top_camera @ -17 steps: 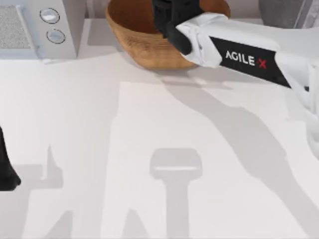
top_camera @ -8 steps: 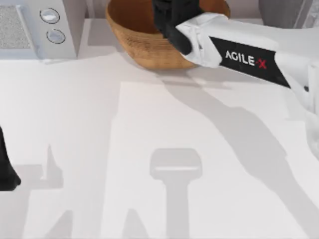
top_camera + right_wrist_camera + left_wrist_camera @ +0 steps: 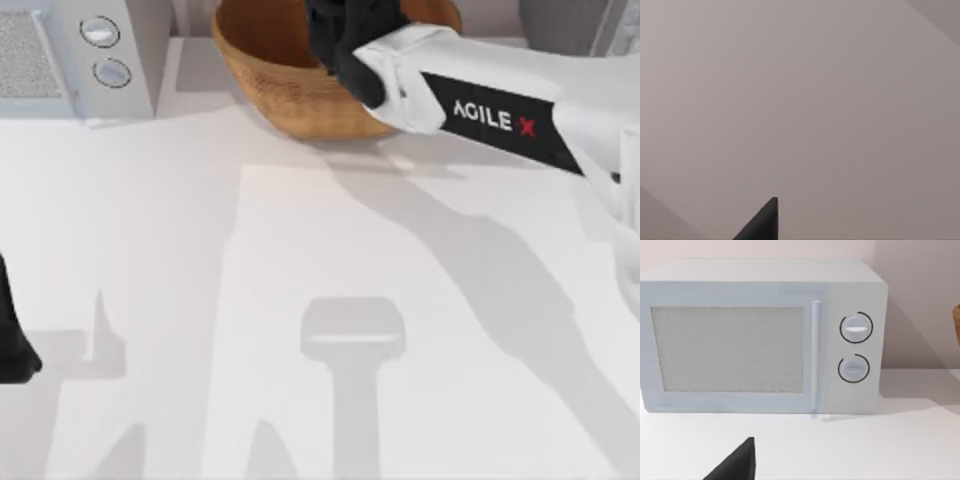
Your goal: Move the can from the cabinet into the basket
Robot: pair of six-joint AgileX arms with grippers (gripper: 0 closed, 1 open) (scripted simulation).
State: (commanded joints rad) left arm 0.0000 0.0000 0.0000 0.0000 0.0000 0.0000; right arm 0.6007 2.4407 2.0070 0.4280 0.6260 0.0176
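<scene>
1. Over the far middle of the desk (image 3: pixel 300 260), the right arm reaches across from the right side, and its dark wrist hangs above the open mouth of the basket (image 3: pixel 270 75).
2. The right tool (image 3: pixel 345 30) is largely hidden by its own wrist in the top view, so whether it is open, closed or gripping the can cannot be told.
3. The can is not visible in any view; it may be in that tool or already down in the basket, and neither can be confirmed.
4. A corner of the cabinet (image 3: pixel 560 25) shows at the far right, beside the basket.
5. If the can is held, the step in hand appears to be the release: the tool should sit over the basket's middle, clear of the rim, and come low before opening so that the can does not bounce or tip out.
6. Afterwards the arm would do well to lift straight up, avoiding the wicker wall.
7. At the near left edge the left tool (image 3: pixel 15 350) is parked, facing the white microwave (image 3: pixel 760 337).
</scene>
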